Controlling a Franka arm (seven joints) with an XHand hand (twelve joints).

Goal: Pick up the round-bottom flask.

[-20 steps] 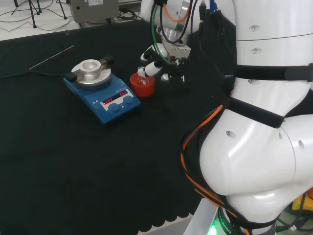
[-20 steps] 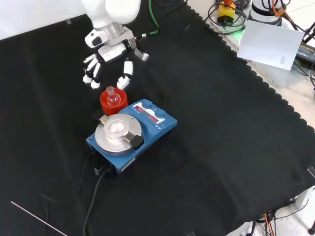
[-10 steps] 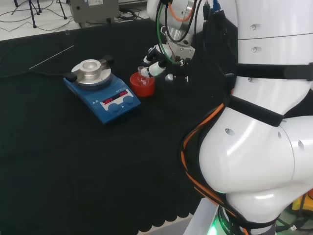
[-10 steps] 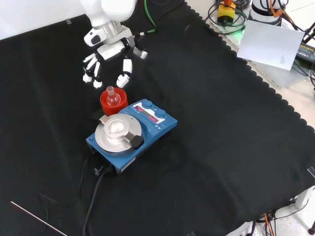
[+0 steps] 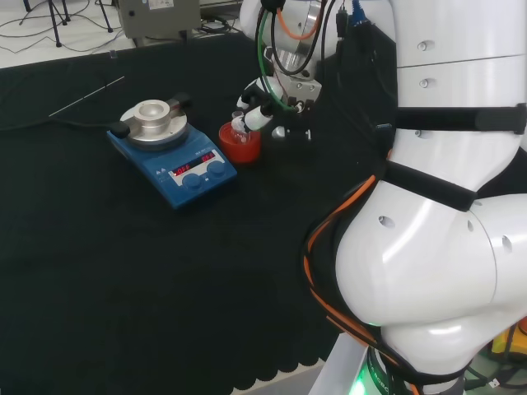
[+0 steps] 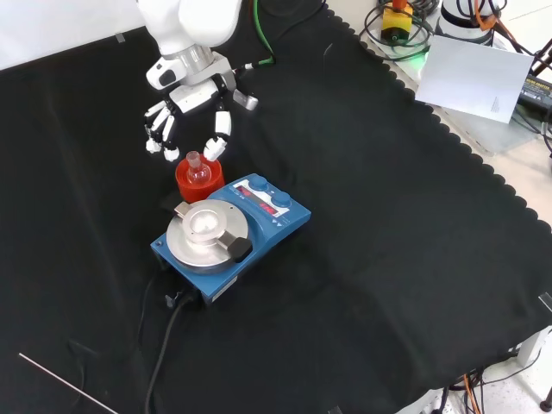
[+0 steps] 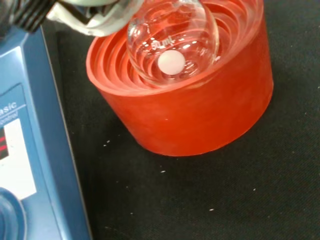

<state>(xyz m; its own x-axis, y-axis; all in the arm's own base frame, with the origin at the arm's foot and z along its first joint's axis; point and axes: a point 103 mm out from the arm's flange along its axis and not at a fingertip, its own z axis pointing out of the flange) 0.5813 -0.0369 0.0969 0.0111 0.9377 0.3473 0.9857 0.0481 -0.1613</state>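
So the round-bottom flask [image 6: 197, 170] is sitting in its red ribbed stand [image 6: 198, 184], which is just beside the blue stirrer plate [image 6: 231, 228] on the black worktop [image 6: 388, 259]. The hand [image 6: 191, 110] is hovering just above and behind the flask in the front view, fingers spread apart and hanging down, holding nothing.

What I'm worrying about: the glass is small, clear and round, and the neck is the only real handle. If the fingers are closing a bit off-centre, they're probably going to nudge the neck sideways and tip the flask in the stand instead of catching it. In the wrist view the flask [image 7: 172, 37] is resting deep in the ribs with a white marking spot on its glass.

Second thing: the stand isn't fixed to anything as far as I can tell, so a pinch that catches its rim could be dragging the whole red ring along, or shoving it into the stirrer. Smooth glass slipping out mid-lift seems like the other likely failure.
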